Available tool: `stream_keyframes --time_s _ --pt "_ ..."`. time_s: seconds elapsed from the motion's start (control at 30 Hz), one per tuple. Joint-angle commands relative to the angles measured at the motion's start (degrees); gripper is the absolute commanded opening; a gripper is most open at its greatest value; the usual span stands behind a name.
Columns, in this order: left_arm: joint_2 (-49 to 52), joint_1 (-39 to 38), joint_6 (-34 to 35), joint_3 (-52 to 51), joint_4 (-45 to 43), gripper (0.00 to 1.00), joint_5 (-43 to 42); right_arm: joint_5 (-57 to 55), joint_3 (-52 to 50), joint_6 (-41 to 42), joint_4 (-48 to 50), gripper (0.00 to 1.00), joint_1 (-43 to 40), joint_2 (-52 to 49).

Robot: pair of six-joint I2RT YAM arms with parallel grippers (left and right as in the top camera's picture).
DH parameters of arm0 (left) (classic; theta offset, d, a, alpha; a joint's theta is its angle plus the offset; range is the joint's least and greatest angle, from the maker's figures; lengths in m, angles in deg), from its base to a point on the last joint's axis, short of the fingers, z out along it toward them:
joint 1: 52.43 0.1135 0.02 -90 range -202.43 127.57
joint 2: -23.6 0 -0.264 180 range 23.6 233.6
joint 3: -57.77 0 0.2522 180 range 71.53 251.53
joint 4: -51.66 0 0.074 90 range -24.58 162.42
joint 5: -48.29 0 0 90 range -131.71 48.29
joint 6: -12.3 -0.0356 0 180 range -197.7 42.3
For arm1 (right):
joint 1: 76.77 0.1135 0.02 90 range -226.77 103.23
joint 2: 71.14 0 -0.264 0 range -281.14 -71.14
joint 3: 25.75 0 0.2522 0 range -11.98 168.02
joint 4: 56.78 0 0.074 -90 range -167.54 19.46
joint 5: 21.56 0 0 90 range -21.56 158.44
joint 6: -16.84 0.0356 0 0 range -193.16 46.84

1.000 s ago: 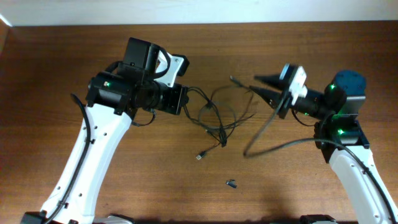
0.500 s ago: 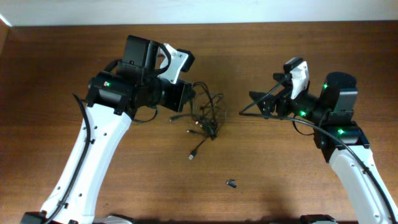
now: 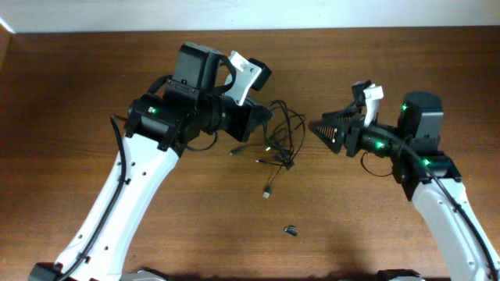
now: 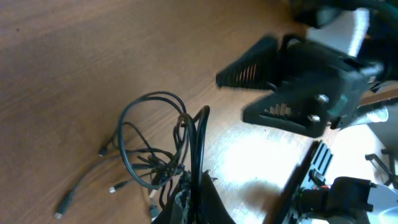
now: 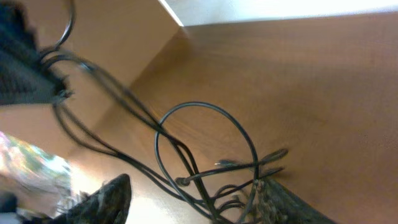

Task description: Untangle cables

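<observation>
Cables [image 3: 283,134] hang in one loose bundle above the middle of the table [image 3: 94,70], between the two arms. The left gripper [image 3: 256,119] is fully closed on some strands at the left edge of the bundle. In the left wrist view the cables [image 4: 158,168] come out of its closed fingers as loops, and several ends with small plugs [image 4: 113,188] spread away above the wood. I think it holds this side as an anchor, so that the tangle cannot slide when another strand is pulled.

The right gripper [image 3: 319,127] is just beside the right edge of the bundle, with its jaws apart and nothing in them, pointed at the loops. In its own wrist view one big loop [image 5: 202,104] lies ahead between the two fingers; this is probably the strand it is placed to take. Whether a finger already touches a strand, I cannot tell.

One free end [image 3: 267,193] with a plug hangs toward the front of the table. A small dark piece [image 3: 290,230] lies apart from it and seems not involved.
</observation>
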Motion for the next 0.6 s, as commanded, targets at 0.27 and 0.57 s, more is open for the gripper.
stream_keyframes --time_s 0.27,0.57 --pt "-0.13 -0.22 -1.29 0.52 -1.75 0.0 -1.49 3.04 0.33 25.7 -0.31 0.59 0.37 -5.42" --pt "-0.13 -3.67 -1.29 0.52 -3.08 0.0 -1.46 3.06 0.33 33.07 -0.33 0.59 0.37 -5.42"
